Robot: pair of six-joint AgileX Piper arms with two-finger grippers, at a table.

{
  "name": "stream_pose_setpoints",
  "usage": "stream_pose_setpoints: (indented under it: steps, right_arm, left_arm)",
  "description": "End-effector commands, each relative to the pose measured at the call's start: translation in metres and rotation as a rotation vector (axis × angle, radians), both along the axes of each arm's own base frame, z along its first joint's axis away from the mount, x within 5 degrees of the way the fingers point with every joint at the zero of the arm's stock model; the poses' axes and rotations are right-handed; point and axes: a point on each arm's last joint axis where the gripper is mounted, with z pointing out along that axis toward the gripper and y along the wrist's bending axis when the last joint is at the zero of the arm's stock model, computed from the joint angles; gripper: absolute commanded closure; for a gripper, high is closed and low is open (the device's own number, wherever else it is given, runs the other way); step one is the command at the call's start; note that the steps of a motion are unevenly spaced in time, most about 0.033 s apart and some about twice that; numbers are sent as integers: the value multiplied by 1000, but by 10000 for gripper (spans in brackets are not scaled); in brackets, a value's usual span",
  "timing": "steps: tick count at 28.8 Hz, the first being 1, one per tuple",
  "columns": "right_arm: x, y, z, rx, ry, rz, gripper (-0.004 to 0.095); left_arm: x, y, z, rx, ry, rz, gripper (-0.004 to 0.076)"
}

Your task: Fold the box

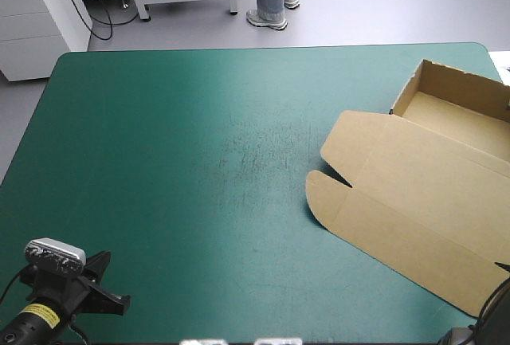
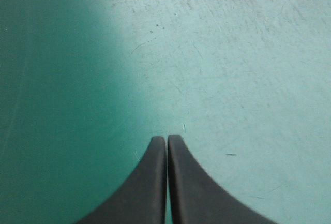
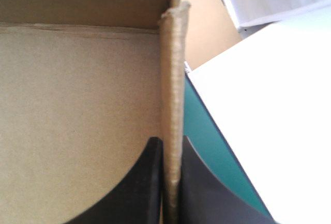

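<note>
The right hand [image 3: 170,142] pinches a raised wall of the brown box [image 1: 414,194] on the right side of the teal-green surface [image 1: 175,170], while the left hand [image 2: 167,139], closed tight, hangs over its near-left corner.

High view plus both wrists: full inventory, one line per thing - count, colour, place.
box: one, brown, right side of the table; lid flat, far walls raised
table: one, teal-green cover, scuffed mid-table
left gripper: one, black fingers, shut, over bare cover at the near-left corner
right gripper: one, black fingers, shut on a raised box wall by the table's right edge
</note>
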Motion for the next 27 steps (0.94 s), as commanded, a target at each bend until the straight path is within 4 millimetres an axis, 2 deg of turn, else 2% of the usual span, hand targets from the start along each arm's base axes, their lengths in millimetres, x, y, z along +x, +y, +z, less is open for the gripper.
stream_pose_setpoints:
  steps: [1,5,7,10,12,15,18,23,26,27]
  right_arm:
    - [-18,-9,33,-75,-40,-17,926]
    - [-19,-11,33,-84,-34,-19,908]
    - [-19,-11,33,-86,-27,-7,839]
    - [-19,-11,33,-98,-16,28,638]
    - [-20,-11,35,-101,-17,28,460]
    - [-21,-10,44,-112,-47,7,287]
    - [-22,-9,57,-132,-82,-1,258]
    - [-32,6,95,-119,-212,-21,258]
    - [-41,26,125,-105,-306,7,259]
    - [-47,47,147,-92,-375,51,259]
  left_arm:
    - [4,-1,13,-28,-80,-3,732]
    - [4,-1,13,-28,-80,-3,732]
    - [4,-1,13,-28,-80,-3,732]
    - [4,-1,13,-28,-80,-3,732]
    - [4,-1,13,-28,-80,-3,732]
    - [4,-1,13,-28,-80,-3,732]
    - [4,-1,13,-28,-80,-3,732]
    - [4,-1,13,-28,-80,-3,732]
    - [4,-1,13,-28,-80,-3,732]
    - [4,-1,13,-28,-80,-3,732]
